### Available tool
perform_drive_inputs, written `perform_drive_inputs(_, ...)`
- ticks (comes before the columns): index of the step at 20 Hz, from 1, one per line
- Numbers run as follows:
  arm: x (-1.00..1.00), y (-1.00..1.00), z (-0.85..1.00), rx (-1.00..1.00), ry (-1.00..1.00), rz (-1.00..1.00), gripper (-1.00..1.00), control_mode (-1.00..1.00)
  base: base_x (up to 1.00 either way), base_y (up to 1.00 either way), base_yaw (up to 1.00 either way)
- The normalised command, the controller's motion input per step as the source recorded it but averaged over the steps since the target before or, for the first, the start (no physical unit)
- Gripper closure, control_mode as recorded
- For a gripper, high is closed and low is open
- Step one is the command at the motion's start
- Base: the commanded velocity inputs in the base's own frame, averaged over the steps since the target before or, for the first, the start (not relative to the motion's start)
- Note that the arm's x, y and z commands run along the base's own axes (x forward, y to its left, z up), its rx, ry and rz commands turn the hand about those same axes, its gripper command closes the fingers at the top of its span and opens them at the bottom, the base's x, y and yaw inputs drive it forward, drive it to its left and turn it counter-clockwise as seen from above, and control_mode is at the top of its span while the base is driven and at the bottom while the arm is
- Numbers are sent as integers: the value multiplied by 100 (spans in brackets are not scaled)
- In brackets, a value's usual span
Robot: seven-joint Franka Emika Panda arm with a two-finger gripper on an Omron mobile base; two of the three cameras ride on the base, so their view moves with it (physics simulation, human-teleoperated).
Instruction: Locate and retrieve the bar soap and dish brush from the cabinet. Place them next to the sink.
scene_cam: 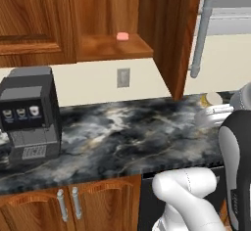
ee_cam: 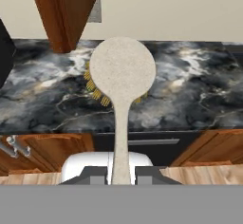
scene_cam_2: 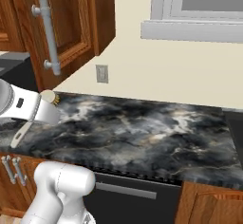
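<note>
The dish brush (ee_cam: 122, 69) hangs over the dark marble counter (ee_cam: 199, 90), its round cream head up and yellowish bristles underneath. Its thin pale handle runs down between the fingertips of my gripper (ee_cam: 122, 173), which is shut on it. The brush head (scene_cam: 213, 98) also peeks past my arm beside the open cabinet door (scene_cam: 176, 34); from the other side the brush (scene_cam_2: 48, 96) sits against my white wrist. The pink bar soap (scene_cam: 122, 36) lies flat on the cabinet's wooden shelf (scene_cam: 105, 46), up and left of the gripper.
A black coffee machine (scene_cam: 29, 117) stands at the counter's left. The open door's long grey bar handle (scene_cam_2: 50, 35) juts out near my wrist. An outlet (scene_cam: 123, 77) is on the wall, a window (scene_cam_2: 204, 9) further right, low cabinets below.
</note>
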Motion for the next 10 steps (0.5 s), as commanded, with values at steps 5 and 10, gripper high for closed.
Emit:
perform_drive_inputs(5, 0, 0, 0, 0, 0, 0, 100, 100, 0, -70, 0)
perform_drive_inputs(10, 0, 0, 0, 0, 0, 0, 100, 100, 0, -71, 0)
